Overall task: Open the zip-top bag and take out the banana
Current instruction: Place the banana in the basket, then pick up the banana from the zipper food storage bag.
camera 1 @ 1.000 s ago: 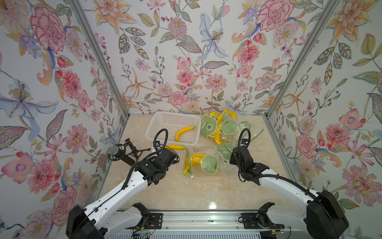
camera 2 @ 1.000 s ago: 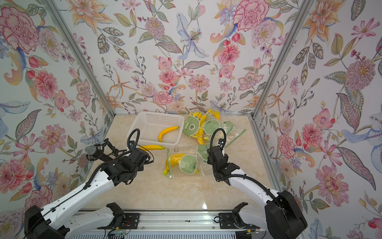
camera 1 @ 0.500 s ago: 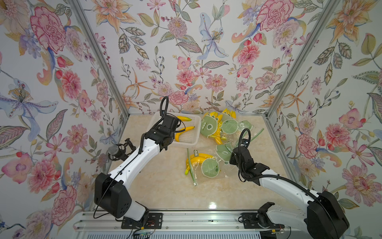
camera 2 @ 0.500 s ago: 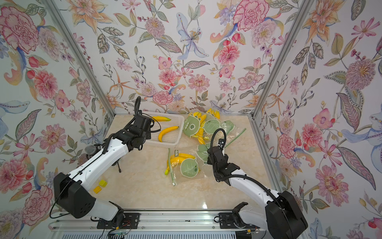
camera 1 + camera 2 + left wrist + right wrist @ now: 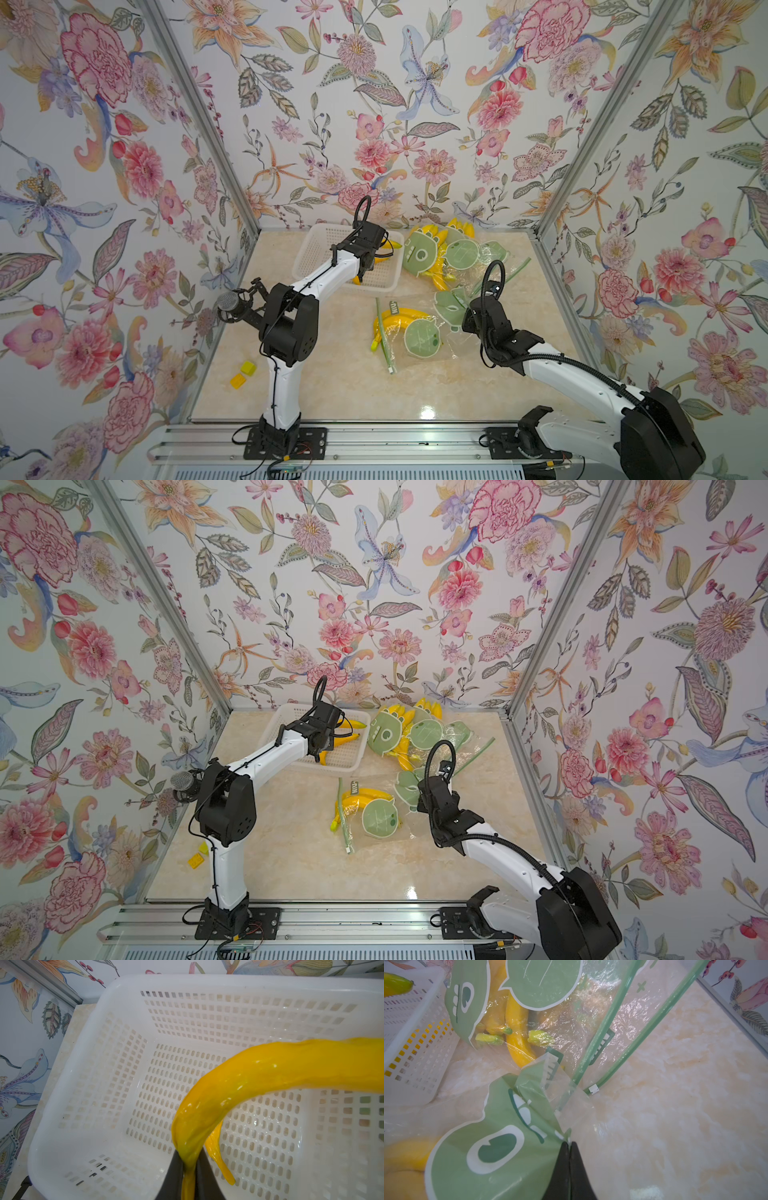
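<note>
Step, by my read: banana (image 5: 270,1072) was out of zip-top bag (image 5: 500,1147); drop-off into white basket (image 5: 207,980) in hand. L jaws were clamped on banana's stem end. Fruit arched out ahead of them, clear of basket floor below. 2nd banana (image 5: 216,1151) lay on that floor just beside jaw tips, under the held one. R jaws were pressed together on a fold of bag film, low over table (image 5: 695,1105), well apart from L jaws. Next prob. calls for: lower slightly, part L jaws, let fruit settle inside rim. R could let bag go.
</note>
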`<move>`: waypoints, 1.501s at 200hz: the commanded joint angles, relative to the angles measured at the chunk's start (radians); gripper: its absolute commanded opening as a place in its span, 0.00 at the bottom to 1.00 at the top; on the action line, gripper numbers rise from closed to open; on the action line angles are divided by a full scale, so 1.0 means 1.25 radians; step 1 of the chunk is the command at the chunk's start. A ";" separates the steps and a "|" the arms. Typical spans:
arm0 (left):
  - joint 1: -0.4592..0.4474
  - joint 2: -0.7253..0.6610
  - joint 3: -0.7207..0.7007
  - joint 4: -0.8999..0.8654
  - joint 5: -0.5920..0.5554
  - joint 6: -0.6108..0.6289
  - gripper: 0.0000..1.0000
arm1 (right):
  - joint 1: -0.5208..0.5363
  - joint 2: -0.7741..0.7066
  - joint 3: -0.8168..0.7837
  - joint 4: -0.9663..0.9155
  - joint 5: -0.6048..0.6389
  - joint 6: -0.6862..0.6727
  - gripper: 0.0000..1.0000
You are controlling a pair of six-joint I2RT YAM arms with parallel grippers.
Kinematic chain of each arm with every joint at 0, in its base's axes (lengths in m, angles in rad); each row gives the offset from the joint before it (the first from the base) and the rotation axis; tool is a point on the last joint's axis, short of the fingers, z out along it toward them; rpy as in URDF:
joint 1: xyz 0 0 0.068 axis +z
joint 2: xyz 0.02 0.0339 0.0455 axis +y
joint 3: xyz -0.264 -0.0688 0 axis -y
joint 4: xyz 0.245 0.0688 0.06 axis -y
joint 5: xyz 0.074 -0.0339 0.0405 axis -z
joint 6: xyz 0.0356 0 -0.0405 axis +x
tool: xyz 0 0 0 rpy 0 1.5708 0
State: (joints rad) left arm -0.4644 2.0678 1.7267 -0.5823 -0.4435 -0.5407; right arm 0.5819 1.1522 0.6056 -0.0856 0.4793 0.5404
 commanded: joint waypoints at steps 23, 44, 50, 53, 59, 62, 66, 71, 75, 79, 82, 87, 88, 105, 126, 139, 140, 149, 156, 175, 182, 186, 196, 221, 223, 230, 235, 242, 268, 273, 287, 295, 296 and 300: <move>0.012 0.054 0.004 0.007 0.042 -0.034 0.10 | 0.006 -0.022 -0.019 -0.001 0.010 0.010 0.00; 0.012 0.054 -0.012 0.012 0.065 -0.038 0.16 | 0.006 -0.023 -0.021 -0.001 0.011 0.008 0.00; 0.012 0.053 -0.015 0.010 0.068 -0.039 0.17 | 0.006 -0.023 -0.021 -0.003 0.011 0.007 0.00; 0.012 0.053 -0.017 0.010 0.069 -0.038 0.18 | 0.006 -0.023 -0.021 -0.001 0.011 0.008 0.00; 0.012 0.048 -0.024 0.012 0.072 -0.037 0.19 | 0.006 -0.021 -0.021 -0.001 0.012 0.008 0.00; 0.012 0.046 -0.028 0.015 0.073 -0.037 0.20 | 0.006 -0.022 -0.021 -0.001 0.012 0.007 0.00; 0.011 0.042 -0.032 0.016 0.074 -0.038 0.21 | 0.006 -0.020 -0.019 -0.001 0.012 0.007 0.00; 0.012 0.035 -0.039 0.018 0.074 -0.038 0.23 | 0.006 -0.019 -0.019 0.000 0.012 0.007 0.00; 0.012 0.029 -0.045 0.022 0.075 -0.038 0.25 | 0.006 -0.019 -0.018 0.000 0.011 0.008 0.00; 0.011 0.023 -0.050 0.024 0.075 -0.038 0.27 | 0.006 -0.017 -0.017 0.001 0.010 0.007 0.00; 0.012 0.019 -0.053 0.025 0.076 -0.038 0.28 | 0.006 -0.016 -0.017 0.000 0.010 0.008 0.00; 0.012 0.012 -0.060 0.028 0.078 -0.037 0.30 | 0.006 -0.015 -0.016 -0.001 0.010 0.009 0.00; 0.011 0.010 -0.060 0.028 0.078 -0.037 0.30 | 0.006 -0.015 -0.016 -0.001 0.010 0.009 0.00; 0.012 -0.012 -0.075 0.035 0.084 -0.032 0.32 | 0.006 -0.015 -0.013 -0.001 0.010 0.009 0.00; 0.011 -0.046 -0.093 0.047 0.103 -0.022 0.32 | 0.006 -0.015 -0.013 -0.001 0.011 0.006 0.00; 0.009 -0.085 -0.118 0.061 0.118 -0.017 0.33 | 0.006 -0.017 -0.012 -0.001 0.009 0.006 0.00; 0.009 -0.089 -0.119 0.062 0.119 -0.016 0.33 | 0.006 -0.017 -0.012 -0.001 0.009 0.006 0.00; 0.007 -0.126 -0.144 0.073 0.135 -0.010 0.34 | 0.006 -0.018 -0.012 -0.001 0.009 0.003 0.00; 0.000 -0.164 -0.170 0.087 0.146 -0.002 0.35 | 0.006 -0.019 -0.012 -0.001 0.009 0.001 0.00; -0.025 -0.279 -0.252 0.116 0.153 0.010 0.40 | 0.005 -0.020 -0.013 0.000 0.007 -0.002 0.00; -0.035 -0.328 -0.291 0.128 0.158 0.016 0.41 | 0.005 -0.019 -0.012 0.000 0.006 -0.002 0.00; -0.040 -0.353 -0.313 0.133 0.158 0.017 0.41 | 0.005 -0.019 -0.012 0.000 0.006 -0.003 0.00; -0.055 -0.418 -0.373 0.151 0.165 0.025 0.42 | 0.004 -0.016 -0.009 0.000 0.004 -0.004 0.00; -0.087 -0.546 -0.537 0.197 0.207 0.032 0.42 | 0.005 -0.015 -0.002 0.000 -0.003 -0.009 0.00; -0.091 -0.555 -0.549 0.202 0.210 0.032 0.42 | 0.004 -0.016 -0.002 0.000 -0.004 -0.010 0.00; -0.106 -0.584 -0.592 0.217 0.217 0.031 0.43 | 0.004 -0.016 -0.001 -0.001 -0.004 -0.011 0.00; -0.116 -0.603 -0.623 0.229 0.224 0.030 0.44 | 0.004 -0.018 -0.001 0.000 -0.004 -0.012 0.00; -0.132 -0.627 -0.665 0.253 0.232 0.033 0.45 | 0.004 -0.017 0.000 0.000 -0.004 -0.014 0.00; -0.199 -0.678 -0.788 0.327 0.239 0.036 0.47 | 0.003 -0.014 0.003 0.000 -0.005 -0.017 0.00; -0.210 -0.681 -0.806 0.338 0.242 0.037 0.48 | 0.004 -0.013 0.003 0.000 -0.007 -0.017 0.00; -0.239 -0.686 -0.850 0.378 0.248 0.041 0.50 | 0.003 -0.011 0.005 0.000 -0.009 -0.019 0.00; -0.250 -0.686 -0.874 0.400 0.254 0.043 0.52 | 0.003 -0.012 0.006 0.000 -0.011 -0.020 0.00; -0.252 -0.686 -0.877 0.404 0.255 0.044 0.52 | 0.003 -0.012 0.006 0.000 -0.011 -0.019 0.00; -0.258 -0.685 -0.888 0.419 0.263 0.047 0.53 | 0.003 -0.012 0.006 0.000 -0.012 -0.020 0.00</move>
State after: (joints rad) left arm -0.7467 1.2396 0.6807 -0.1993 -0.1493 -0.5076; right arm 0.5827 1.1404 0.5941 -0.0856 0.4747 0.5278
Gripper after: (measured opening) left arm 0.509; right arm 0.047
